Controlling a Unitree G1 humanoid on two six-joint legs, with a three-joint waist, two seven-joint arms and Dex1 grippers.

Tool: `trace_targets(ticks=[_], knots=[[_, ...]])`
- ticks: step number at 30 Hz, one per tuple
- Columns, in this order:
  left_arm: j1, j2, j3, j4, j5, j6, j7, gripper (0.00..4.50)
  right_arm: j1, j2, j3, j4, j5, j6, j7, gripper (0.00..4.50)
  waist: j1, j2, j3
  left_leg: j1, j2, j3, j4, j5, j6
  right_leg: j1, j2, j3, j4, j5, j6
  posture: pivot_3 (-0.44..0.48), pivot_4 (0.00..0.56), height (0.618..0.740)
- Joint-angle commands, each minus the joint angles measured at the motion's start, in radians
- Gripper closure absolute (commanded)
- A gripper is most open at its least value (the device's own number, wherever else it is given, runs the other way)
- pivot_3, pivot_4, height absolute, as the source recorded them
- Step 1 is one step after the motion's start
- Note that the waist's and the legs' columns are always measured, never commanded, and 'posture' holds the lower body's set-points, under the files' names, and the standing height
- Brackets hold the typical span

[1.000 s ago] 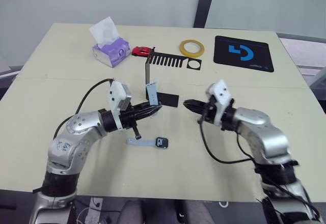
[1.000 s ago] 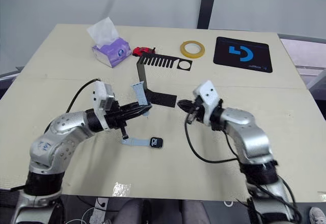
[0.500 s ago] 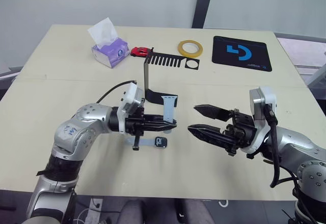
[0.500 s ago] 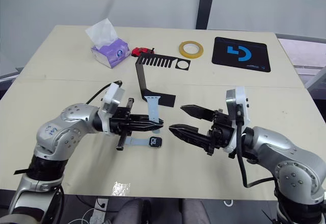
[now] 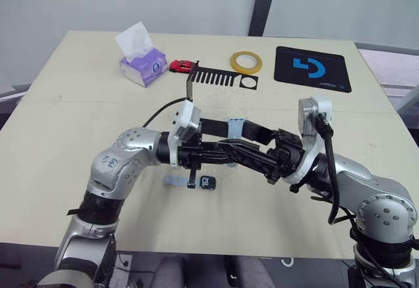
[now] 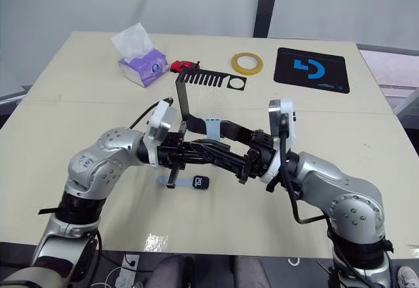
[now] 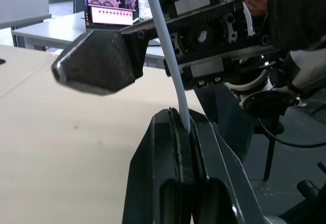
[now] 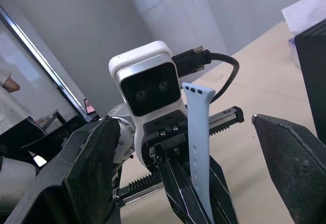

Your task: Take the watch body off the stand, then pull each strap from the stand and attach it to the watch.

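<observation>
- Arms reach toward each other above the table's (image 5: 78,131) middle; the left gripper (image 7: 179,132) pinches a pale strap (image 8: 196,147) upright.
- Right gripper (image 8: 188,147) spreads wide around that strap.
- Watch body (image 6: 201,182), its strap attached, lies beneath them, near the stand (image 6: 186,105).

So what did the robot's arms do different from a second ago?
The left tool carried the strap it pinches away from the stand and out toward the middle. The right tool swung in and opened wide, so its fingers now sit on both sides of that strap without closing on it. The watch body, with the other strap on it, stayed lying on the table.
</observation>
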Motion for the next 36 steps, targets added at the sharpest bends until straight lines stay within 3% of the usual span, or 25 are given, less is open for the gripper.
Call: trace_targets(ticks=[1,2,14,15,27,31,35,36], knots=[[-0.009,-0.004,0.003,-0.014,0.0,-0.008,0.004,4.5,-0.007,-0.005,0.003,-0.003,0.004,-0.026,-0.002,0.59,0.0,0.0,0.0,0.0,0.0,0.0,0.0,0.0,0.0,0.0,0.0,0.0,0.0,0.0,0.0,0.0,0.15,0.738],[-0.008,-0.003,0.003,-0.015,0.001,-0.008,0.003,4.5,-0.008,-0.007,0.005,-0.002,0.003,-0.028,-0.001,0.75,0.0,0.0,0.0,0.0,0.0,0.0,0.0,0.0,0.0,-0.001,0.0,0.0,0.0,0.0,0.0,0.0,0.15,0.738],[0.006,0.012,0.001,-0.024,0.018,-0.014,-0.009,4.5,-0.02,-0.04,-0.008,0.007,0.024,-0.033,0.012,0.75,0.003,0.0,0.0,0.0,0.0,0.0,0.0,0.0,0.0,-0.001,0.0,0.0,0.0,0.0,0.0,0.0,0.15,0.738],[0.005,0.012,0.001,-0.024,0.019,-0.014,-0.009,4.5,-0.02,-0.044,-0.009,0.007,0.022,-0.033,0.014,1.3,0.003,0.0,0.0,0.0,0.0,0.0,0.0,0.0,0.0,-0.001,0.0,0.0,0.0,0.0,0.0,0.0,0.15,0.738],[0.019,0.015,0.001,-0.035,0.023,-0.015,-0.01,4.5,-0.026,-0.049,-0.002,0.019,0.021,-0.045,0.021,1.3,0.009,0.0,0.0,0.0,0.0,0.0,0.0,0.0,0.0,-0.001,0.0,0.0,0.0,0.0,0.0,0.0,0.15,0.738],[0.012,0.011,0.001,-0.028,0.024,-0.016,-0.009,4.5,-0.028,-0.051,0.005,0.023,0.009,-0.043,0.023,2.41,0.011,0.0,0.0,0.0,0.0,0.0,0.0,0.0,0.0,-0.001,0.0,0.0,0.0,0.0,0.0,0.0,0.15,0.738],[0.014,0.009,0.004,-0.035,0.02,-0.013,-0.005,4.5,-0.028,-0.051,0.009,0.024,0.0,-0.043,0.021,4.28,0.016,0.0,0.0,0.0,0.0,0.0,0.0,0.0,0.0,-0.001,0.0,0.0,0.0,0.0,0.0,0.0,0.15,0.738],[0.014,0.008,0.004,-0.036,0.019,-0.013,-0.004,4.5,-0.028,-0.052,0.009,0.025,-0.003,-0.043,0.022,4.45,0.016,0.0,0.0,0.0,0.0,0.0,0.0,0.0,0.0,-0.001,0.0,0.0,0.0,0.0,0.0,0.0,0.15,0.738]])
